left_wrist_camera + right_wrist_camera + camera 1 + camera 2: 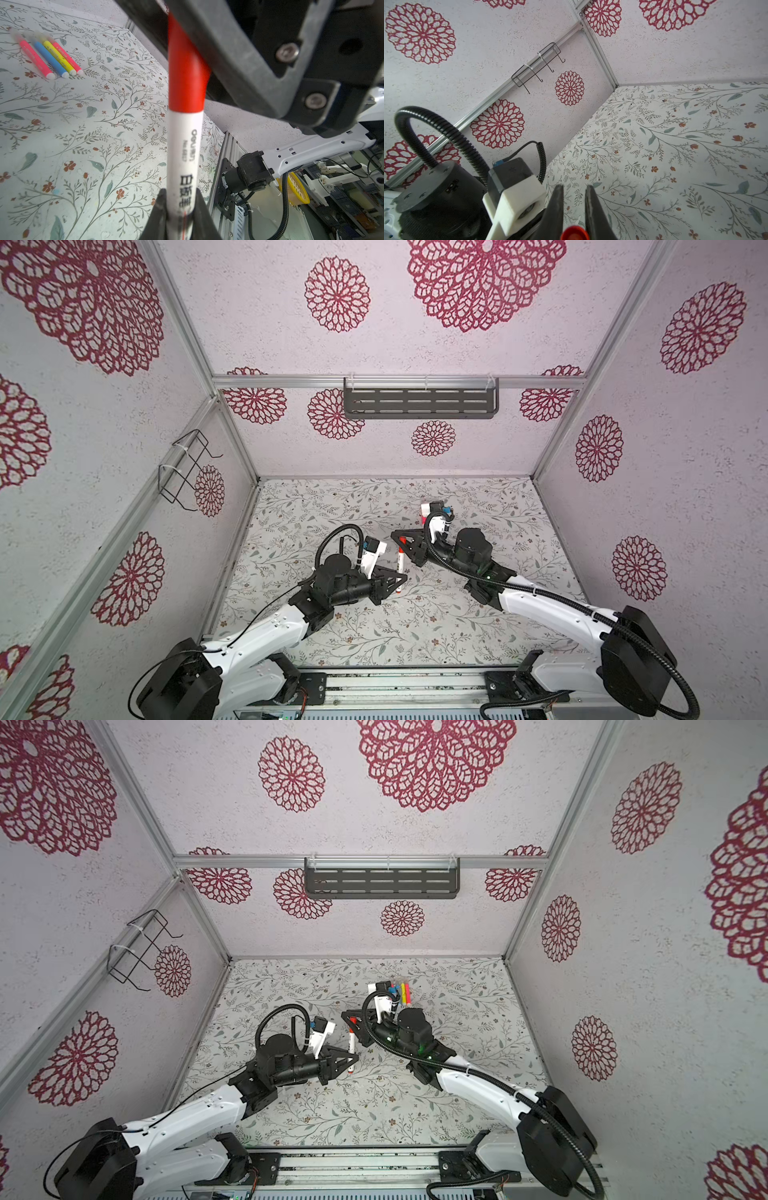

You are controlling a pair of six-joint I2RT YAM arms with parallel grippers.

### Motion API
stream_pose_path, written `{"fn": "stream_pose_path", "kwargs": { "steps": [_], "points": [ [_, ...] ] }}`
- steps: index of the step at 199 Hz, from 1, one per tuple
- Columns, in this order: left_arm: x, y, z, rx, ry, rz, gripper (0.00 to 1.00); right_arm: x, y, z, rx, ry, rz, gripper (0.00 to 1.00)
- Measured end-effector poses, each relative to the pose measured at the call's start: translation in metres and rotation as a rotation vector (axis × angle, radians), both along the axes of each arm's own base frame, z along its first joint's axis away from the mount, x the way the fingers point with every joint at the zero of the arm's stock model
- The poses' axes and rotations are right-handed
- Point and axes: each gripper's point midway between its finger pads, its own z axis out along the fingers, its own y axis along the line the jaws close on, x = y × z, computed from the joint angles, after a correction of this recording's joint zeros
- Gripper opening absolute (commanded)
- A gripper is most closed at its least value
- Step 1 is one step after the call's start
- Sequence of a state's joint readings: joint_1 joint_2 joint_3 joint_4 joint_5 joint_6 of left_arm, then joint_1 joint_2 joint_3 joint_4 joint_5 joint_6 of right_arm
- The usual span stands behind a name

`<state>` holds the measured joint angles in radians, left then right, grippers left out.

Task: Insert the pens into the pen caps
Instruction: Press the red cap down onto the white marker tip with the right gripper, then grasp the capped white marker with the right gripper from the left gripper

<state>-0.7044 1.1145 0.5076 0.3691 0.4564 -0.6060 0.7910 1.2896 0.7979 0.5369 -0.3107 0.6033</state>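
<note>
unlike the right wrist view, the left shows four bright pens; left end effector clamps white pen, right end effector red cap.

Floral table w/ 4 pens side-by-side.

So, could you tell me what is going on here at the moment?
Both arms are working on one pen. The left gripper is shut on the white barrel of the pen, and the right gripper is shut on its red cap, so the pen hangs between them above the table. The cap looks pushed onto the barrel. Further back, four other coloured pens lie side by side on the table, untouched.
</note>
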Motion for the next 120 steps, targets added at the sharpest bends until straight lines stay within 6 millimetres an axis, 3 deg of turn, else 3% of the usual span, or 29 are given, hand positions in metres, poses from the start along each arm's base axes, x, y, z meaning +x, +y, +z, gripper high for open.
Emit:
{"fn": "stream_pose_path", "kwargs": {
  "steps": [8,17,27,45,59,73,96,120],
  "points": [
    [0.0,0.0,0.0,0.003,-0.003,0.0,0.0,0.0,0.001,0.002,-0.01,0.007,0.007,0.2],
    [0.003,0.001,0.002,-0.003,-0.016,0.009,0.0,0.0,0.002,0.007,-0.026,0.016,0.028,0.54],
    [0.015,0.004,0.014,-0.032,-0.055,0.054,0.0,-0.007,0.004,0.004,-0.07,0.051,0.082,0.64],
    [0.036,0.011,0.044,-0.102,-0.141,0.135,0.0,-0.012,0.001,0.009,-0.164,0.076,0.131,0.7],
    [0.036,0.009,0.057,-0.136,-0.18,0.14,0.0,-0.005,-0.009,0.037,-0.179,0.028,0.117,0.74],
    [0.034,0.007,0.06,-0.145,-0.19,0.134,0.0,0.001,-0.028,0.072,-0.153,-0.049,0.073,0.75],
    [0.032,0.006,0.063,-0.156,-0.199,0.125,0.0,-0.007,-0.057,0.116,-0.118,-0.164,0.018,0.73],
    [0.03,0.005,0.065,-0.16,-0.203,0.117,0.0,-0.016,-0.061,0.129,-0.11,-0.213,0.028,0.68]
  ]
}}
